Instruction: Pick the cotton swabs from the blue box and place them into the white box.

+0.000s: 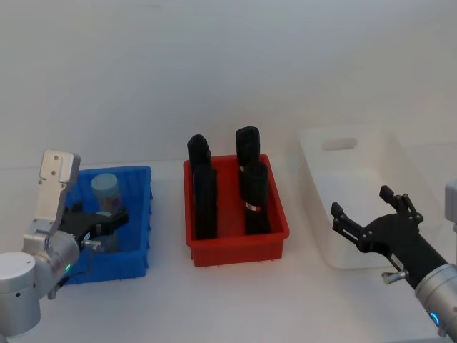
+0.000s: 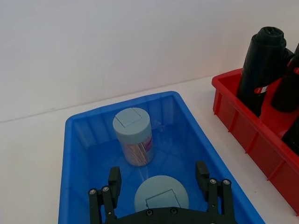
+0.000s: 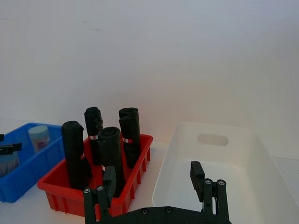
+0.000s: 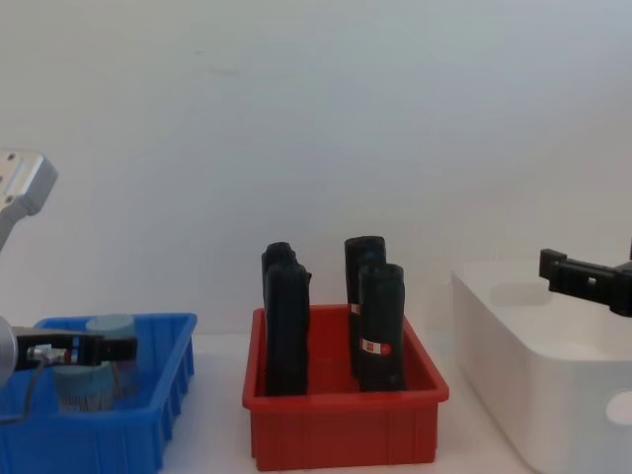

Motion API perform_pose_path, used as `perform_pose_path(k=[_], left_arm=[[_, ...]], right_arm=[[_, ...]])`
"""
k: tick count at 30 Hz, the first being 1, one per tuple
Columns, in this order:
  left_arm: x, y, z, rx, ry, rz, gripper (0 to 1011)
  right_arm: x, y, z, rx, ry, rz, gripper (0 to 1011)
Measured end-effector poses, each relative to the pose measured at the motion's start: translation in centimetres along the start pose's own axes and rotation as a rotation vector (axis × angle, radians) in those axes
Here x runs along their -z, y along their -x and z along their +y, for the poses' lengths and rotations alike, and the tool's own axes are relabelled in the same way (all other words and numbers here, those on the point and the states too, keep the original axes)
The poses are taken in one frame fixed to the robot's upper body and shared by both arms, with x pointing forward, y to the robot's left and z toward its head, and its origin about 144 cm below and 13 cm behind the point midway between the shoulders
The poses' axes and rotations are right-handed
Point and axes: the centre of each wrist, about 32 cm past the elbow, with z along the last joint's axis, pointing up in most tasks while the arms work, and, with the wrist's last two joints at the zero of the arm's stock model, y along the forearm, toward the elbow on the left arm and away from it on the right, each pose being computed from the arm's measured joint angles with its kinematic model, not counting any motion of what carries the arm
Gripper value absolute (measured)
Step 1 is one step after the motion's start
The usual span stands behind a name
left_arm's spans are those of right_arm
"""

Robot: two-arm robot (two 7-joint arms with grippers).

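Two cotton swabs jars with pale blue lids stand in the blue box [image 1: 139, 214]. The far jar [image 2: 133, 135] is upright near the back wall, also the far jar [image 1: 107, 189]. The near jar [image 2: 161, 197] sits between the fingers of my left gripper [image 2: 159, 179], which is open and straddles it below lid height. From the head my left gripper [image 1: 103, 229] reaches into the box's middle. My right gripper [image 1: 360, 201] is open and empty, hovering over the front part of the white box [image 1: 371, 153]. The white box [image 3: 224, 158] holds nothing.
A red bin [image 1: 235, 243] with several tall black cylinders [image 1: 248, 153] stands between the blue and white boxes. The cylinders rise well above the bin's rim. Bare white table lies in front of all three bins, and a white wall is behind.
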Motion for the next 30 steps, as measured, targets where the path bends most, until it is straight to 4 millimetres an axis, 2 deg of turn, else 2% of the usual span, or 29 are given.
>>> perform_pose_path(k=[6, 10, 13, 14, 18, 20, 30], left_arm=[[0.14, -0.04, -0.16, 0.003, -0.015, 0.007, 995], [0.18, -0.03, -0.19, 0.003, -0.024, 0.009, 916], [0.23, 0.0, -0.16, 0.004, -0.031, 0.01, 816], [0.25, 0.01, -0.14, 0.004, -0.033, 0.011, 816], [0.27, 0.1, 0.04, 0.006, -0.039, 0.013, 676], [0.24, 0.13, 0.1, 0.006, -0.039, 0.013, 647], [-0.16, 0.29, 0.69, 0.006, -0.028, 0.013, 645]], right_arm=[[0.0, 0.0, 0.0, 0.0, 0.0, 0.0, 1002], [0.0, 0.0, 0.0, 0.0, 0.0, 0.0, 1002], [0.0, 0.0, 0.0, 0.0, 0.0, 0.0, 1002], [0.0, 0.0, 0.0, 0.0, 0.0, 0.0, 1002], [0.0, 0.0, 0.0, 0.0, 0.0, 0.0, 1002], [0.0, 0.0, 0.0, 0.0, 0.0, 0.0, 1002], [0.0, 0.0, 0.0, 0.0, 0.0, 0.0, 1002]])
